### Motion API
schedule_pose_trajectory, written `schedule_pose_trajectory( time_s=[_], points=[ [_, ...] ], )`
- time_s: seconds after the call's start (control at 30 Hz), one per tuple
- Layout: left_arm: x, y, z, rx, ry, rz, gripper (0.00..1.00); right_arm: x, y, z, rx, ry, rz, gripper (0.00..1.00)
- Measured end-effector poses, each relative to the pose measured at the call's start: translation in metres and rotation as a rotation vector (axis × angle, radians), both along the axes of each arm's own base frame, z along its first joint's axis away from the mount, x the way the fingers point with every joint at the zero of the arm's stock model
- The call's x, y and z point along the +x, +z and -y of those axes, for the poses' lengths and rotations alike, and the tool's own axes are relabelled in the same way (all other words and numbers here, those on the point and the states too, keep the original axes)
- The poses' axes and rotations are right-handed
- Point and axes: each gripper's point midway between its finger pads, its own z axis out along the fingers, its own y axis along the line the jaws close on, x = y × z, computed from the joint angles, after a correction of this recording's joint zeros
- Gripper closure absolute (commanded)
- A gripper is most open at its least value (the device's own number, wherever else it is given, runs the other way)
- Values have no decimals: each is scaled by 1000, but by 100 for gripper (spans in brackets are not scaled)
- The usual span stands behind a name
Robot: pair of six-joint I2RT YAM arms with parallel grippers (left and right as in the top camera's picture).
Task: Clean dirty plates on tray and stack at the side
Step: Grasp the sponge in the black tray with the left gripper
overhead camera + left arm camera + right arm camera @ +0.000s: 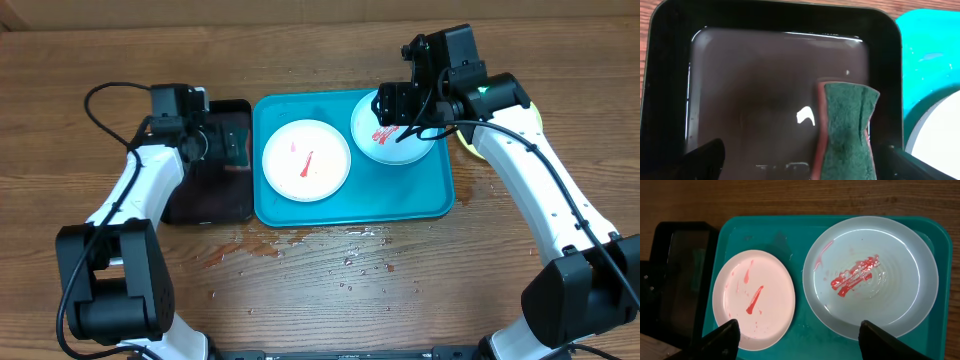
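With both claws apart and empty — left gripper (806,161) over the sponge (847,131) in the black tray (770,15), right gripper (805,339) over the smeared mint plate (871,275) on the blue tray (805,222) — the sponge is best centred between the jaws before being clamped.

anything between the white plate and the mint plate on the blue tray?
Nothing. Only a narrow bare strip of the blue tray separates the white plate from the mint plate, clearest in the right wrist view.
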Motion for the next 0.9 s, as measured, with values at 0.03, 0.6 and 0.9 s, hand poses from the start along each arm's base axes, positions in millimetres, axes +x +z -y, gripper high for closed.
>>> schedule_pose_trajectory(
  time_s=[0.03,0.6,0.9],
  points=[
    [0,-1,2,-3,-4,-1,6,0,0,0,0,0,1,22],
    [-12,-40,9,30,-16,-118,7,0,0,0,0,0,0,21],
    [-28,-44,-14,158,44,-194,9,1,1,0,2,0,5,21]
  ],
)
